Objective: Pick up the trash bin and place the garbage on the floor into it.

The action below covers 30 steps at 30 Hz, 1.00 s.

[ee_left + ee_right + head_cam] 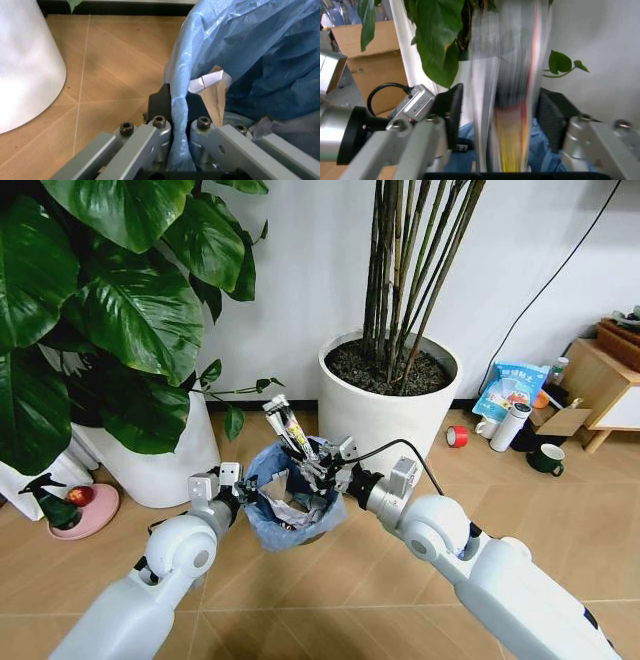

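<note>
At far left we see a pink dish (92, 515) on the wooden floor (300, 600), beside a white planter (160, 460) of broad green leaves. Next to it our left gripper (237, 485) holds the trash bin (293, 518) by its left rim; the left wrist view shows the jaws closed on the rim with the light-blue bag (240, 48) pinched between them, and the bin seems lifted off the floor, though we cannot tell for certain. Crumpled paper lies inside the bin. Directly over the bin's mouth our right gripper (312, 468) releases a tube (286, 428) that stands tilted upward; in the right wrist view its dark pads (451, 108) are on either side of the tube (507, 112). Behind stands a second white planter (385, 405) holding tall thin stems. Farther right on the floor are a red tape roll (457, 436), a blue-white bag (510, 390), a white cylinder (510, 426) and a green mug (547, 459), near a wooden cabinet (605, 385).
</note>
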Tool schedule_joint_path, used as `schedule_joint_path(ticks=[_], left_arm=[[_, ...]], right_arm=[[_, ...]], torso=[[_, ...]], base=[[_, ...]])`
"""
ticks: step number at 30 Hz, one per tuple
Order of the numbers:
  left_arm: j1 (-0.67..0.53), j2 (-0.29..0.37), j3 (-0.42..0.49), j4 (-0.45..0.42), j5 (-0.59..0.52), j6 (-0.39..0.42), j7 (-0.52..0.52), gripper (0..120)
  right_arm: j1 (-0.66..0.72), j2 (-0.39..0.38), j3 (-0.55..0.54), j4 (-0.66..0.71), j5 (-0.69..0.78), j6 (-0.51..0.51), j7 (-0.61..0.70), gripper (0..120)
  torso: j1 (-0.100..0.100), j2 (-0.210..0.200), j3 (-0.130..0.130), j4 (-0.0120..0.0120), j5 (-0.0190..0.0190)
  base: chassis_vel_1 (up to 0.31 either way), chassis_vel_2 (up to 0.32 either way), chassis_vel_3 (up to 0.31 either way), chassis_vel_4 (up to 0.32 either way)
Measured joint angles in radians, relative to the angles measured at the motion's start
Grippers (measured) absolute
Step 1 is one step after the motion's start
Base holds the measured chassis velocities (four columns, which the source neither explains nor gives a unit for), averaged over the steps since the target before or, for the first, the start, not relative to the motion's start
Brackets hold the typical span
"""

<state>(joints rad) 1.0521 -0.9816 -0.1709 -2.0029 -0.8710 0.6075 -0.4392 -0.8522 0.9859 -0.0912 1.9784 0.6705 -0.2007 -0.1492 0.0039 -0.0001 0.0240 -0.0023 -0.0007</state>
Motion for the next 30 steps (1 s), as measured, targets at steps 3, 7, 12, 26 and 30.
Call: schedule_joint_path(ticks=[3,7,12,26,30], left_arm=[[0.000,0.001,0.000,0.000,0.000,0.000,0.001,0],[0.003,0.000,-0.006,0.004,0.001,0.000,0.002,0],[0.023,0.002,-0.035,0.008,0.015,0.003,0.004,0],[0.125,0.015,-0.118,-0.038,0.082,0.000,0.017,0],[0.131,0.013,-0.121,-0.048,0.084,-0.003,0.014,0]], right_arm=[[0.004,0.001,0.001,-0.003,-0.001,0.002,0.001,66],[0.014,-0.001,0.021,-0.004,0.000,0.002,0.017,79],[-0.015,-0.019,0.071,0.048,0.011,-0.006,0.113,95],[-0.445,-0.060,0.453,0.148,-0.057,-0.111,0.313,100],[-0.637,0.003,0.637,0.141,-0.122,-0.091,0.292,100]], torso=[[0.000,0.000,0.000,0.0001,0.0000],[0.000,0.000,0.000,0.0001,-0.0001],[0.000,0.000,0.000,0.0001,-0.0002],[0.000,0.000,0.000,0.0000,0.0003],[0.000,0.000,0.000,-0.0002,-0.0002]], base=[[0.000,0.000,0.000,0.000],[0.000,0.000,0.000,0.000],[0.000,0.000,0.000,0.000],[0.000,0.000,0.000,0.000],[0.000,0.000,0.000,0.000]])
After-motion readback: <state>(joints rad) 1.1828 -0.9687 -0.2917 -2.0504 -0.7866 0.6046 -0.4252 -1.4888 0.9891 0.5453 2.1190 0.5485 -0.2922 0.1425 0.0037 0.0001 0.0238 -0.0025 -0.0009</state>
